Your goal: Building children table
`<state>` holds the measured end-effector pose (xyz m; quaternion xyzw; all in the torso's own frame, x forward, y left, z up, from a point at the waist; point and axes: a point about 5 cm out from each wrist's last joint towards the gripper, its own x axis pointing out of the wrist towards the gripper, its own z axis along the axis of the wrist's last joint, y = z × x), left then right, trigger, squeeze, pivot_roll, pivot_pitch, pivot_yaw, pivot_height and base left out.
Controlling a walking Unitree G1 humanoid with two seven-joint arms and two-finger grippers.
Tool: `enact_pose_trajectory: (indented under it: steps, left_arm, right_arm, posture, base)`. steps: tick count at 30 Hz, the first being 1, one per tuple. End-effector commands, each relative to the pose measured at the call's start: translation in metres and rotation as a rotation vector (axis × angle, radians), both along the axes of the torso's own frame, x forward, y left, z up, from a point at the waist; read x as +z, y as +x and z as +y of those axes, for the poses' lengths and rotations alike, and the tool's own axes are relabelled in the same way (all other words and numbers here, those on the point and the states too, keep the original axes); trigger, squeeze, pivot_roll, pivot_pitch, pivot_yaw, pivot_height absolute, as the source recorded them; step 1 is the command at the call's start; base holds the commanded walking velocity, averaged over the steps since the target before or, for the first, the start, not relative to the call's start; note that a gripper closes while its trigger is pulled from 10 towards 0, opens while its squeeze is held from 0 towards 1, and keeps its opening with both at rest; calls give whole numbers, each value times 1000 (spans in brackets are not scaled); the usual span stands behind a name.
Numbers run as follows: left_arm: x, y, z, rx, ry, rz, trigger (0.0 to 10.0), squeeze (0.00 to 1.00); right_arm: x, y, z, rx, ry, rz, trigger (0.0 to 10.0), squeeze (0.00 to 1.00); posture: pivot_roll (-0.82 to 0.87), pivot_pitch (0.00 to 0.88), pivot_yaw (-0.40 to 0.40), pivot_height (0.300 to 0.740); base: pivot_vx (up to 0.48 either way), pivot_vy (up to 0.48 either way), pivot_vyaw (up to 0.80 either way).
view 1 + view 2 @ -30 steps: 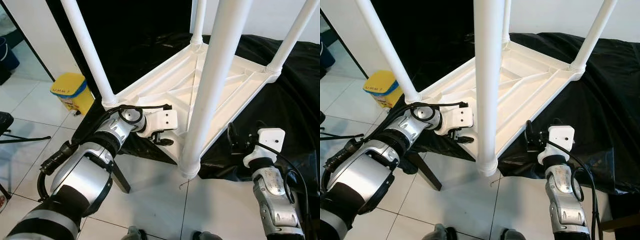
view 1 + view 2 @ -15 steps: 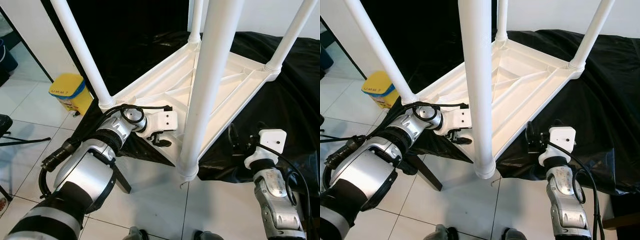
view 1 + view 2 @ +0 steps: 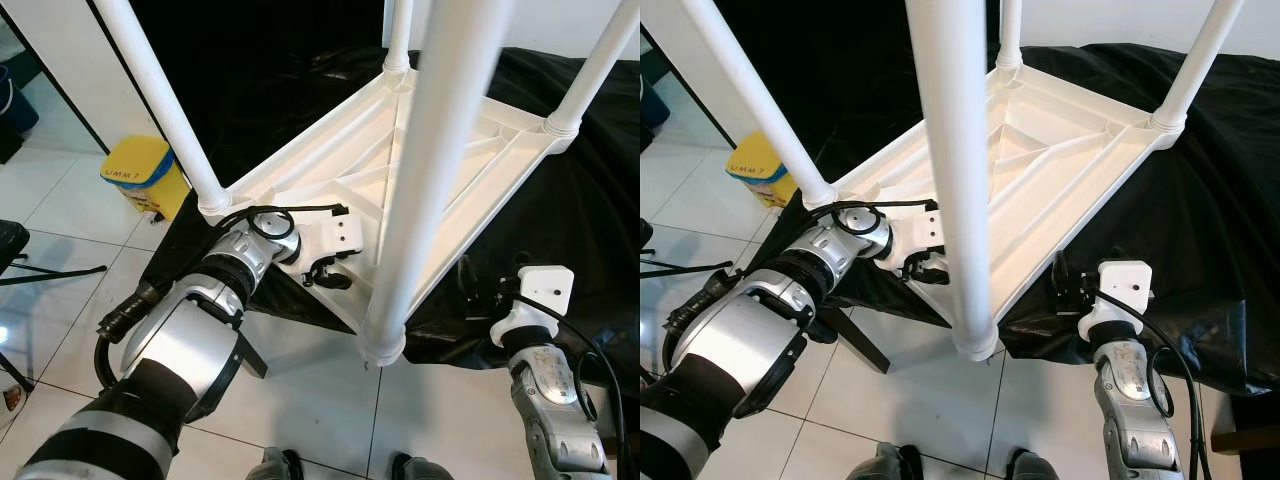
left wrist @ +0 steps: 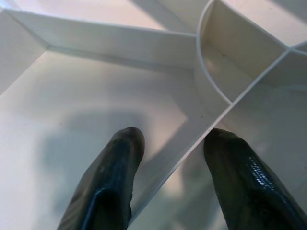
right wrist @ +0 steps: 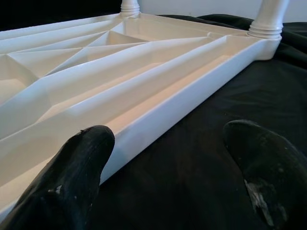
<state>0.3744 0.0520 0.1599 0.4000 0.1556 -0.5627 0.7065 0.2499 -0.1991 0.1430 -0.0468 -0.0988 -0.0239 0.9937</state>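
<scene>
The white plastic children's table (image 3: 300, 170) lies upside down on a black cloth (image 3: 590, 230), its legs pointing up. The nearest leg (image 3: 425, 180) rises through the middle of the eye views. My left gripper (image 3: 330, 275) is at the table's near left edge. In the left wrist view it (image 4: 170, 158) is open, its fingers astride a thin white rib (image 4: 201, 136) of the ribbed underside. My right gripper (image 3: 1065, 290) hovers open by the near right edge; in its wrist view one finger (image 5: 81, 158) overlaps the rim (image 5: 158, 120), the other is over the cloth.
A yellow bin (image 3: 145, 178) stands on the white tiled floor (image 3: 320, 400) to the left. A black stand leg (image 3: 40, 270) crosses the floor at far left. A dark support leg (image 3: 250, 355) slants under the cloth's near corner. A white wall lies behind.
The whole picture has shifted slightly, so the camera moved. Both grippers keep nearly the same place against the table's near edges.
</scene>
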Motion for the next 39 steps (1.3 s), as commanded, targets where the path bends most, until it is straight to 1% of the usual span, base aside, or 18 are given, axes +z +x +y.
enact_pose_trajectory:
  steps: [1, 3, 7, 9, 13, 15, 18, 21, 22, 25, 26, 27, 28, 30, 34, 35, 38, 39]
  left_arm:
    - [-45, -7, 27, 225, 25, 122, 0, 0]
    - [-45, -7, 27, 225, 25, 122, 0, 0]
    - [-35, 0, 33, 296, -50, 103, 0, 0]
    - [-25, 6, 39, 348, -129, 87, 0, 0]
    - [-20, 7, 39, 354, -170, 85, 0, 0]
    - [-12, 9, 33, 362, -284, 100, 0, 0]
    - [-6, 2, 10, 267, -423, 112, 118, 0]
    - [-5, -1, 4, 232, -456, 100, 118, 0]
    - [-4, -4, -4, 205, -492, 85, 10000, 0]
    - [-2, -7, -12, 191, -554, 88, 10000, 0]
    - [0, -9, -19, 201, -623, 108, 10000, 482]
    - [0, -9, -19, 201, -623, 108, 10000, 482]
    - [2, -12, -26, 200, -694, 143, 10000, 1000]
    - [6, -16, -33, 177, -754, 150, 10000, 1000]
    - [8, -18, -34, 156, -752, 113, 10000, 1000]
    - [10, -19, -33, 148, -760, 77, 10000, 0]
    - [21, -19, -23, 195, -847, 16, 10000, 0]
    - [21, -19, -23, 195, -847, 16, 10000, 0]
  right_arm:
    - [-3, -2, 1, 10, -1, 24, 10000, 0]
    - [-3, -2, 1, 10, -1, 24, 10000, 0]
    - [-1, 0, 1, 12, -3, 22, 10000, 0]
    - [0, 2, 2, 17, -5, 18, 10000, 0]
    - [1, 3, 2, 20, -5, 16, 10000, 0]
    - [2, 6, 3, 23, -5, 13, 10000, 0]
    - [3, 10, 4, 8, 2, 4, 10000, 0]
    - [3, 11, 3, 3, 3, 2, 10000, 0]
    - [3, 12, 3, -8, 8, 1, 10000, 0]
    - [3, 14, 1, -35, 12, 1, 10000, 0]
    - [2, 15, -1, -67, 14, 0, 10000, 0]
    - [2, 15, -1, -67, 14, 0, 10000, 0]
    - [2, 16, -3, -92, 23, -1, 10000, 0]
    - [0, 17, -5, -138, 26, -2, 10000, 0]
    - [-1, 16, -5, -155, 27, 1, 10000, 0]
    - [-2, 15, -5, -174, 27, 4, 10000, 0]
    - [-5, 10, -5, -204, 50, -7, 10000, 0]
    - [-5, 10, -5, -204, 50, -7, 10000, 0]
  posture:
    - [-68, 260, 69, 740]
    - [-68, 260, 69, 740]
    - [-63, 252, 62, 740]
    - [-59, 244, 58, 740]
    - [-56, 239, 54, 740]
    - [-51, 230, 51, 740]
    - [-43, 212, 52, 740]
    - [-43, 212, 52, 740]
    - [-39, 202, 50, 740]
    - [-38, 195, 51, 740]
    - [-36, 190, 51, 740]
    - [-36, 190, 51, 740]
    - [-35, 184, 49, 740]
    - [-35, 176, 43, 740]
    - [-33, 169, 39, 740]
    - [-30, 162, 34, 740]
    - [-23, 151, 23, 740]
    - [-23, 151, 23, 740]
  base:
    - [0, 0, 0]
    - [0, 0, 0]
    - [0, 0, 0]
    - [0, 0, 0]
    - [0, 0, 0]
    - [0, 0, 0]
    - [0, 0, 0]
    - [0, 0, 0]
    - [0, 0, 0]
    - [0, 0, 0]
    - [0, 0, 0]
    - [0, 0, 0]
    - [0, 0, 0]
    - [0, 0, 0]
    - [0, 0, 0]
    - [0, 0, 0]
    - [0, 0, 0]
    - [0, 0, 0]
